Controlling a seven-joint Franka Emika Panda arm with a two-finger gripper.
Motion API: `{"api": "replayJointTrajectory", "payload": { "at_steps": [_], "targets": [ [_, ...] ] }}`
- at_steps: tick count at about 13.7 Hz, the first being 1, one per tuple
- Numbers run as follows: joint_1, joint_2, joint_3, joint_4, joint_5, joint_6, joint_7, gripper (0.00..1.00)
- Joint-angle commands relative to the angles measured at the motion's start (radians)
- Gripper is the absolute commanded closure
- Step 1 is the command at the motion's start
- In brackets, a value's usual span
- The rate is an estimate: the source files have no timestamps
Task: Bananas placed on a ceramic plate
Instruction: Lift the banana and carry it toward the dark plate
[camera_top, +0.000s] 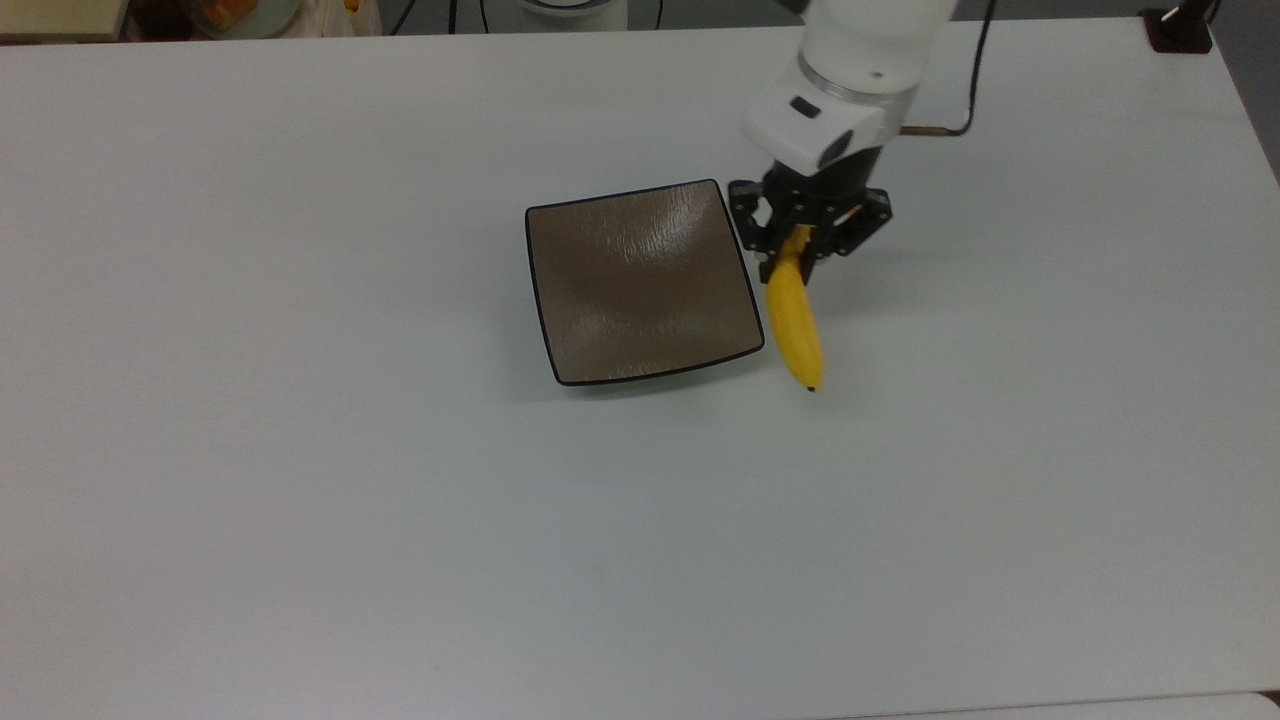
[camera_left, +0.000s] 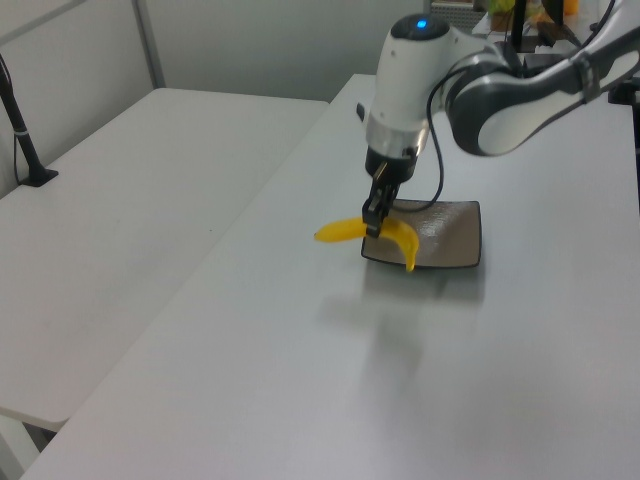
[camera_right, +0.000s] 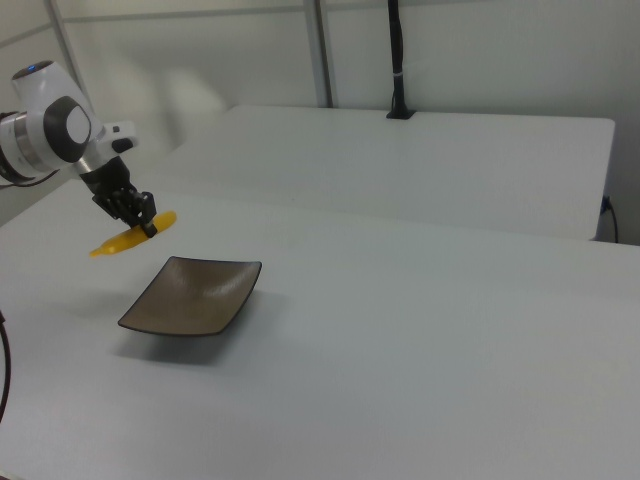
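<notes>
One banana (camera_top: 795, 320), bright yellow and curved, hangs in the air from the jaws, which are closed on it near its middle; we mark the gripper (camera_top: 808, 232) where it pinches the fruit. In the top view the banana's long axis runs from the jaws toward the bottom of the picture, leaning slightly to the top view's right, with the small dark tip at the lower end. This axis lies nearly parallel to the right edge of the ceramic plate (camera_top: 640, 285), and the fruit sits just beside that edge, not yet over the plate's hollow. The plate therefore lies to the top view's left of the jaws and of the banana.

In the left view the banana (camera_left: 375, 236) appears in front of the plate's near rim (camera_left: 440, 264), held clear of the table (camera_top: 300, 450) with its shadow falling on the surface below. In the right view the gripper (camera_right: 140, 222) and banana (camera_right: 128, 238) float above and to the right view's left of the plate (camera_right: 195, 296).

We judge that the carry is close to its end: what remains is a short sideways travel toward the top view's left, bringing the banana over the plate's centre, then a descent and a release. Because the banana is about as long as the plate's side, we would expect it to fit best kept parallel to that edge or laid along a diagonal.
</notes>
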Motion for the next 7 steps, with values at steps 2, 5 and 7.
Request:
{"api": "replayJointTrajectory", "payload": {
  "at_steps": [2,5,7],
  "targets": [
    [-0.019,-0.138,-0.066,-0.181,0.086,-0.036,-0.195,0.8],
    [-0.022,-0.178,-0.132,-0.214,0.176,-0.094,-0.359,0.8],
    [-0.024,-0.184,-0.168,-0.212,0.201,-0.094,-0.392,0.78]
  ]
}}
